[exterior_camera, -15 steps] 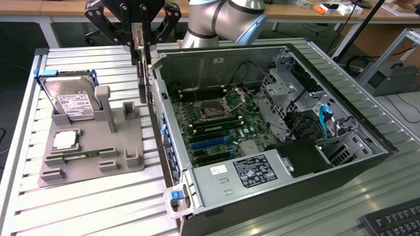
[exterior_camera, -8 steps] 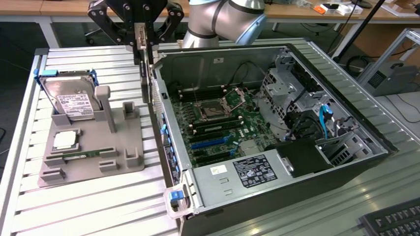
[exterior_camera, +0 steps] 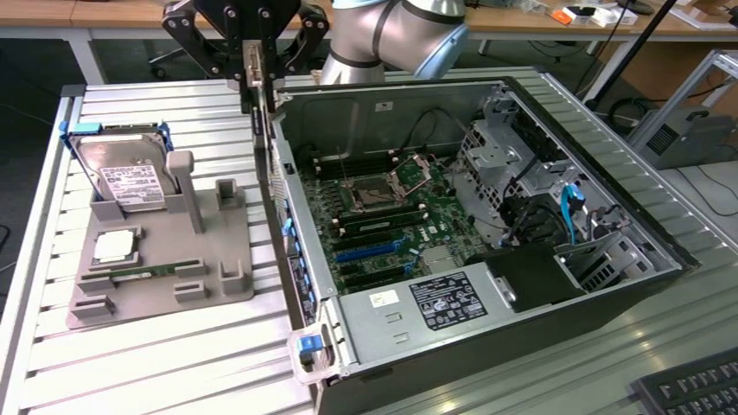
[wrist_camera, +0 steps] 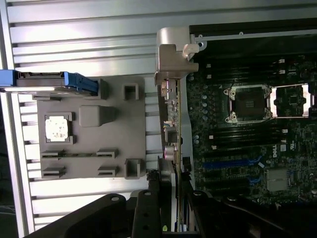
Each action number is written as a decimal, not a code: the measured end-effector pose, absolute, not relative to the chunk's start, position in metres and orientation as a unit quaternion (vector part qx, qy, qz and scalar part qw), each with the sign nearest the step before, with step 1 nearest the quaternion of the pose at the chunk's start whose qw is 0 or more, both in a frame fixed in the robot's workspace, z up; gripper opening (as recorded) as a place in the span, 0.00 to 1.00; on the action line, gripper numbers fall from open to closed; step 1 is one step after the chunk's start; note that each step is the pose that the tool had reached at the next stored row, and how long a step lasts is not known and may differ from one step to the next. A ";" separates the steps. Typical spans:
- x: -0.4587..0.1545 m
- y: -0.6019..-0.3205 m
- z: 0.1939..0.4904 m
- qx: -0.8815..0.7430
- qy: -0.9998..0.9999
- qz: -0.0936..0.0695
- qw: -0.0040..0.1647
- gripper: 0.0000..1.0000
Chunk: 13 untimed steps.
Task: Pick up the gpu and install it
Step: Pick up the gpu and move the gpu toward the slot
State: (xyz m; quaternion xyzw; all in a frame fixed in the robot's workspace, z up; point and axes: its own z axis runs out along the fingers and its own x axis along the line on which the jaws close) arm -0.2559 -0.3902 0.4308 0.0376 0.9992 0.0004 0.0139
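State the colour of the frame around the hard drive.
Blue; the frame shows best in the exterior view.

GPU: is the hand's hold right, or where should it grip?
Judging by its pose, yes: pinch the gpu across its two flat faces at the end away from the silver bracket, coming from above, as the hand does. The thin card hangs edge-on.

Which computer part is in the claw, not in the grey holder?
The gpu, the thin card with a silver end, gripped by the claw. The hard drive, square chip and RAM stick sit in the grey holder.
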 end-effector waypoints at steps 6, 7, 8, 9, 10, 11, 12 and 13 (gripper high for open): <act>-0.253 -0.390 0.431 0.038 0.999 0.000 0.014 0.27; -0.252 -0.390 0.431 0.038 0.999 0.000 0.014 0.27; -0.251 -0.390 0.431 0.038 0.999 0.000 0.014 0.27; -0.250 -0.390 0.431 0.038 0.999 0.000 0.014 0.27; -0.250 -0.390 0.431 0.038 0.999 0.000 0.014 0.27; -0.249 -0.390 0.431 0.038 0.999 0.000 0.014 0.27; -0.248 -0.390 0.431 0.038 0.999 0.000 0.014 0.27; -0.248 -0.390 0.431 0.038 0.999 0.000 0.014 0.27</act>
